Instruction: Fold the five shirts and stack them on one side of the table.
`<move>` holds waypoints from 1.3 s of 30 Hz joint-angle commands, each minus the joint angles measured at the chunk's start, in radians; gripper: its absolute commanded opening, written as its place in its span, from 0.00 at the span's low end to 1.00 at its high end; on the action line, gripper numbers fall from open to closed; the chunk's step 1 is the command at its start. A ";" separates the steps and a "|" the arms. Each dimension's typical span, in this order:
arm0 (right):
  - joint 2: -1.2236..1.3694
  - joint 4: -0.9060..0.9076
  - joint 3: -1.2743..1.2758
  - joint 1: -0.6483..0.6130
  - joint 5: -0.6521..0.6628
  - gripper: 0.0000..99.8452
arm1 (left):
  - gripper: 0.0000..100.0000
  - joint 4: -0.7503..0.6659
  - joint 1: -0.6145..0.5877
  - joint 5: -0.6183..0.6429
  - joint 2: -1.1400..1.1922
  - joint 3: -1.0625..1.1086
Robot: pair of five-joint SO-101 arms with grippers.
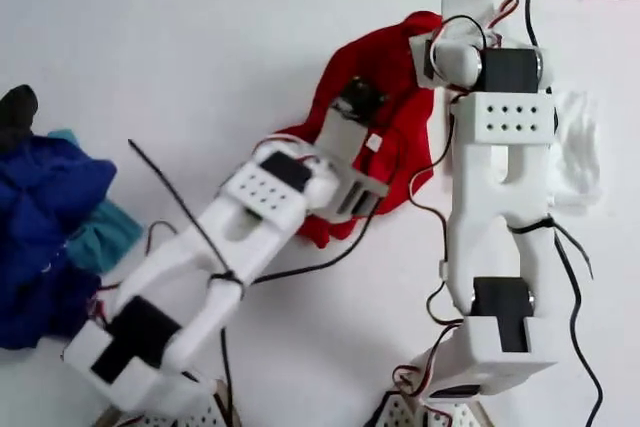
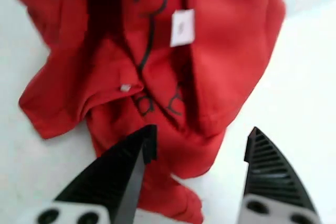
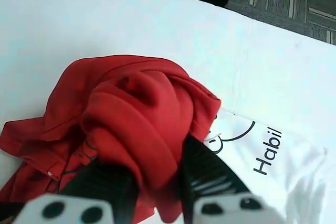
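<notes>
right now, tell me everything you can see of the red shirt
The red shirt is a soft, knit-looking garment lying crumpled and unfolded on the white table, toward its far edge. It bears dark line print, a small white tag and a pale snap. The right gripper is shut on a bunched fold of it, which stands up as a hump. The left gripper hangs open above its near edge. One side touches a white shirt.

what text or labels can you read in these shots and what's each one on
black lettering on the white shirt, beside a line drawing: the letters "Habil" read
white tag on the red shirt: too blurred to read
black print on the red shirt: lost in folds, unreadable
</notes>
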 commanded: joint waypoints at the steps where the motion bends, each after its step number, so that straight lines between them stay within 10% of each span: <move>1: -0.005 -0.015 -0.046 0.015 0.003 0.02 | 0.29 0.002 0.034 0.011 0.040 -0.102; 27: -0.004 -0.015 -0.046 0.025 0.003 0.02 | 0.24 0.005 0.155 0.008 0.336 -0.252; 39: -0.004 -0.010 -0.046 0.024 0.003 0.02 | 0.03 0.097 0.115 -0.095 0.327 -0.252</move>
